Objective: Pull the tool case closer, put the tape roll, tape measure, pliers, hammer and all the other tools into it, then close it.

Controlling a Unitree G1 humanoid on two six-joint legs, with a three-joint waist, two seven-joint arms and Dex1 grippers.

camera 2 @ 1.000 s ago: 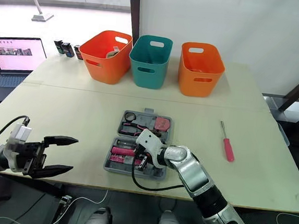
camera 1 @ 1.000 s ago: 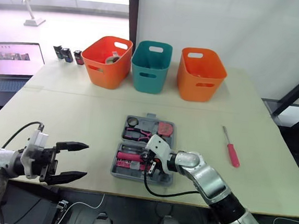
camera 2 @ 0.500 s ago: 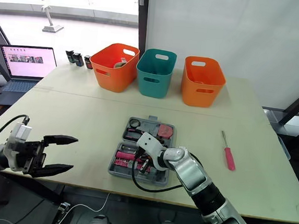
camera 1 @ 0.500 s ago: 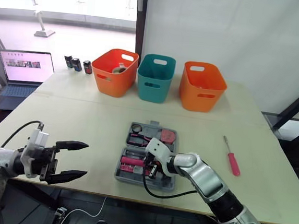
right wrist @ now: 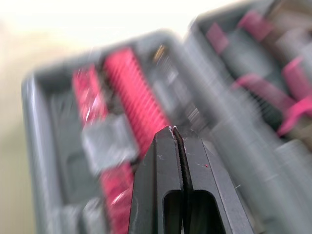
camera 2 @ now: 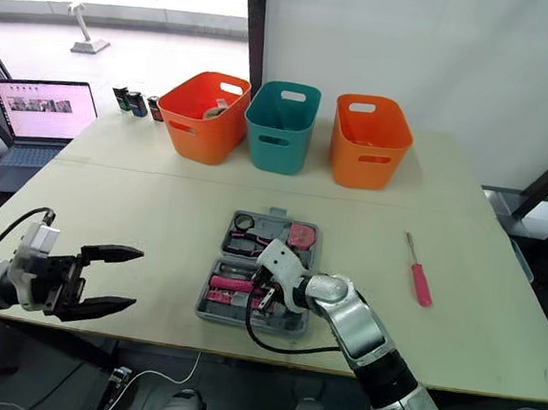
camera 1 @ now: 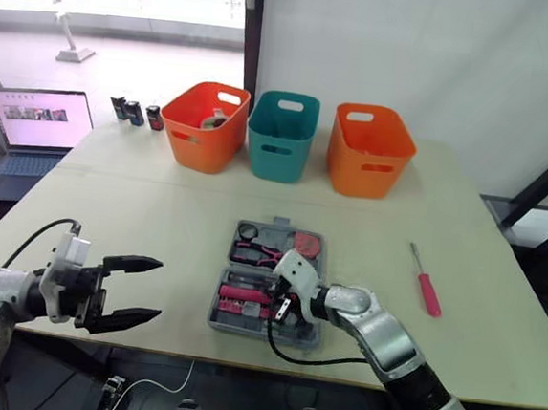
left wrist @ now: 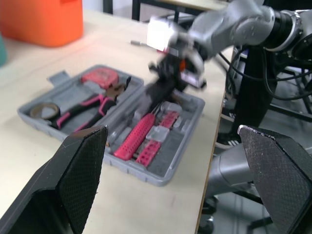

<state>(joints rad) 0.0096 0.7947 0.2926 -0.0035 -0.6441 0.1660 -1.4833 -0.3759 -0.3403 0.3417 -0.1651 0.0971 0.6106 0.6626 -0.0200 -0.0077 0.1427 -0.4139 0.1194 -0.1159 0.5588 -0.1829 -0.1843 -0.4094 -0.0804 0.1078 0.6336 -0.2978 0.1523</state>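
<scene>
The grey tool case [camera 1: 235, 319] lies open near the table's front edge. Its far half holds a tape roll [camera 1: 247, 231], pink-handled pliers [camera 1: 256, 251] and a red tape measure [camera 1: 307, 247]. Its near half holds a pink ribbed handle [camera 1: 245, 294] and small bits. My right gripper [camera 1: 282, 304] hangs shut just over that near half, with nothing between its fingers [right wrist: 168, 146]. A red screwdriver [camera 1: 426, 285] lies on the table, right of the case. My left gripper [camera 1: 134, 293] is open above the front edge, well left of the case [left wrist: 168, 158].
Two orange bins [camera 1: 200, 126] [camera 1: 369, 150] and a teal bin [camera 1: 280, 135] stand in a row at the back. A laptop [camera 1: 33, 124] and small dark items [camera 1: 136, 113] sit at the back left. Bare tabletop lies between my left gripper and the case.
The head camera has shifted and tilted. My right gripper stays shut over the case's near half, and the left gripper stays open in the same place.
</scene>
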